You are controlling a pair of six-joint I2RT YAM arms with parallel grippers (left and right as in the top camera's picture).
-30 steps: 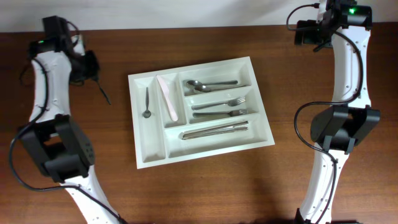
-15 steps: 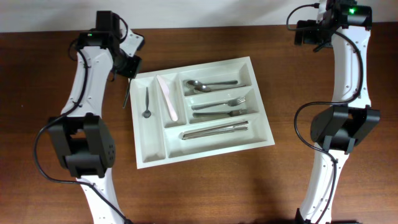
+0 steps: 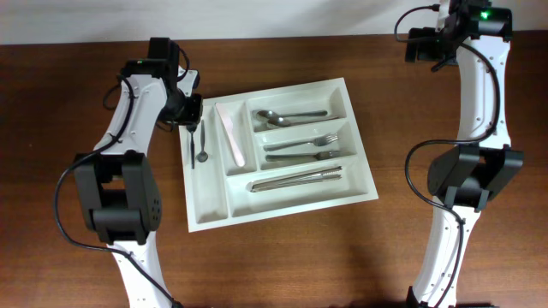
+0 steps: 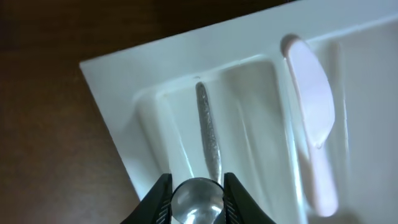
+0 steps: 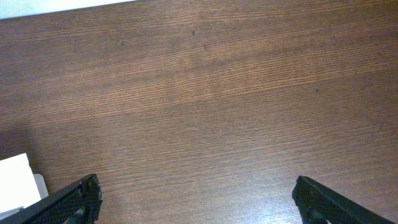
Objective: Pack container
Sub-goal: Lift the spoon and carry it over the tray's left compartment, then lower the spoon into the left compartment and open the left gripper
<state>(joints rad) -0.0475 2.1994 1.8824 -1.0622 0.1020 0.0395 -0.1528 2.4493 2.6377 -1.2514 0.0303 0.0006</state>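
The container point(image 3: 210, 214) is lying centrally on the surface point(image 3: 282, 257), probably light, stiff, slick, best taken by its rim; the left pincer point(image 4: 196, 182) is clenching a spoon point(image 4: 208, 143) above its leftmost compartment point(image 4: 242, 124); the right pincer point(image 5: 196, 190) is hovering, released.

A dark brown wood-grain tabletop point(image 3: 282, 265) meets a pale strip point(image 3: 257, 17) along its far edge. A small spoon point(image 3: 202, 141) lies lengthwise, with a slim dark utensil point(image 3: 193, 150) just left of it and a white plastic knife point(image 3: 231, 135) to its right. Further right are two spoons point(image 3: 287, 115), two forks point(image 3: 304, 147) and long steel pieces point(image 3: 295, 180).
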